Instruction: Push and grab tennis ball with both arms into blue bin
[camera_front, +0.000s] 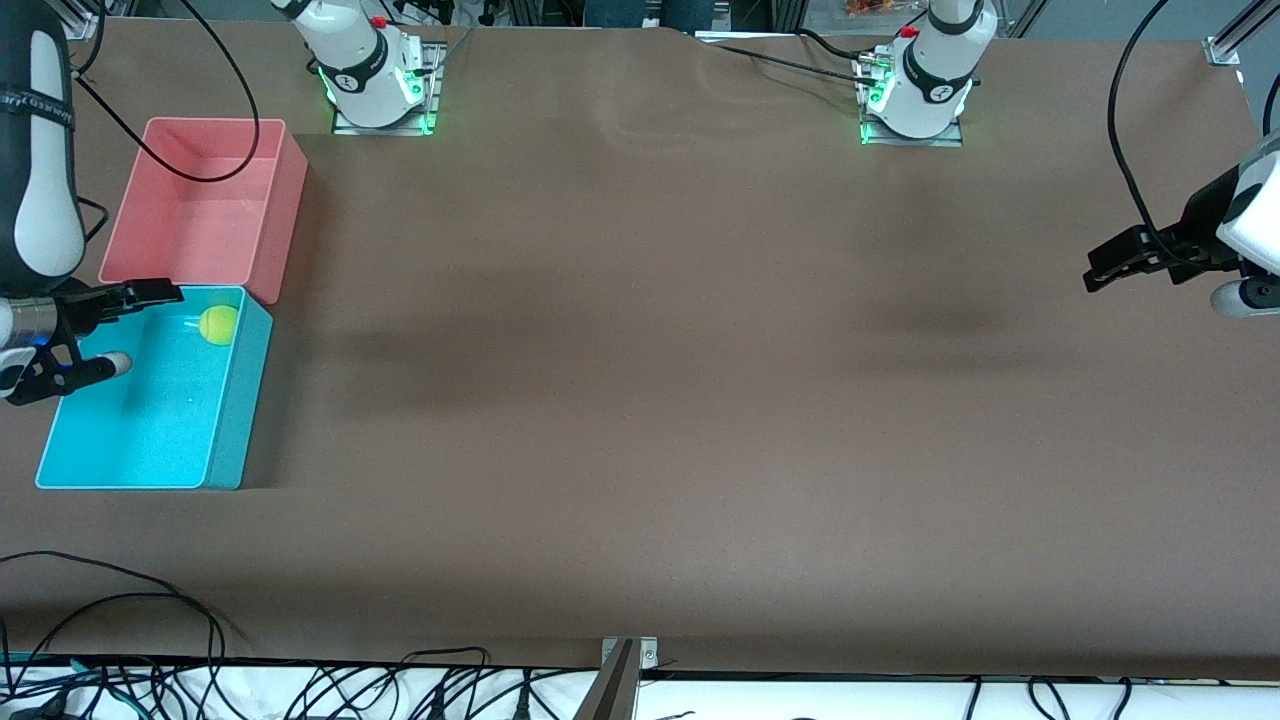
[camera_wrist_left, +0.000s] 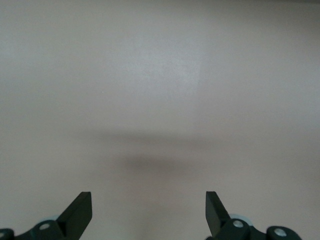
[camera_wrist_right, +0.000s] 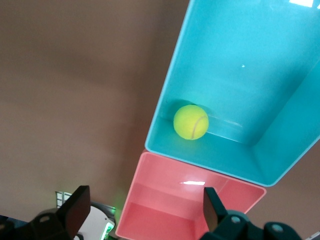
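Tennis ball (camera_front: 218, 324) inside the blue bin (camera_front: 232, 425), on the floor in the corner farthest from the front camera, tight against the wall that adjoins the pink bin (camera_front: 280, 215). From the right wrist view, ball (camera_wrist_right: 191, 121) resting on the bin floor, faint white seam showing, nothing gripping it.

Right gripper (camera_front: 113, 327) up over the blue bin's end nearest the pink bin, jaws spread wide and empty; fingertips (camera_wrist_right: 78, 202) well apart in its own camera, ball visible between them but far below. Judged as just let go; ball appears delivered.

Left gripper (camera_front: 1118, 262) off over bare table (camera_front: 640, 400) at the left arm's end, waiting, jaws likewise spread with nothing between (only brown tabletop in its wrist view, fingers (camera_wrist_left: 80, 210) framing empty surface).

Handling notes, as judgement only: light, springy, felt-covered, so good friction against rubber pads and little slip risk once squeezed. Round, though, so prone to rolling at a nudge and to bouncing if dropped from height. Not fragile; tolerates firm closure, gives a little under pressure. Best taken across the widest part, pads on either side of the middle, approaching from straight above. Present corner position awkward (walls on two sides leave scant room for a finger); would need rolling clear of the wall first, if regrasp ever needed.
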